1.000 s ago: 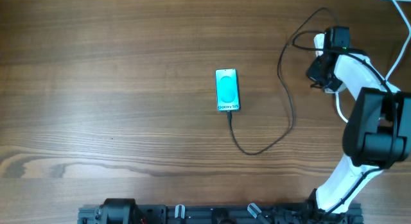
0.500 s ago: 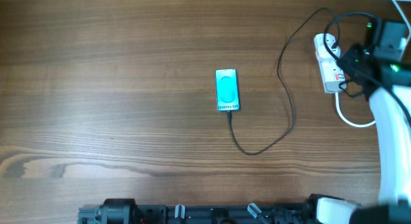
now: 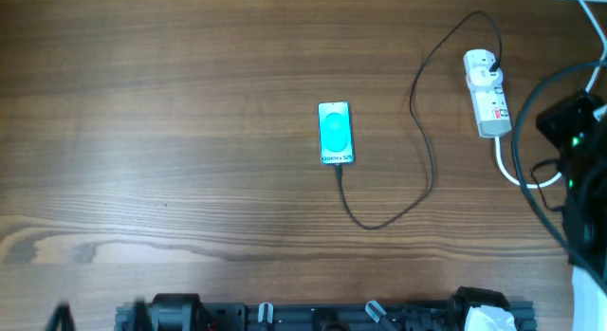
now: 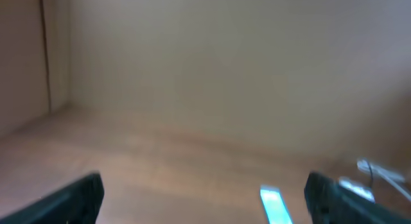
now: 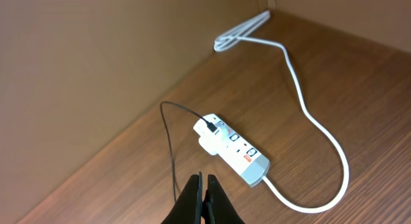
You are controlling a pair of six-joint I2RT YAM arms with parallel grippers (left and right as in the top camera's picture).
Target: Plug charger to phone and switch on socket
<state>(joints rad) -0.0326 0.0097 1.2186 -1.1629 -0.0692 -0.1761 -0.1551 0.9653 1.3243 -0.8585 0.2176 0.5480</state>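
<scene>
as only wrist views show | right gripper (image 5: 200,176) pressed together | left gripper (image 4: 202,180) seemingly spread

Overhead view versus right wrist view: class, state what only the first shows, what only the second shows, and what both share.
Only overhead: the phone, lit teal, with the charger running to its lower edge. Only right wrist: the right gripper's fingers being pressed together and empty, and the brown wall. Both: the socket with the charger's plug head in it, and its thick white cord.
</scene>
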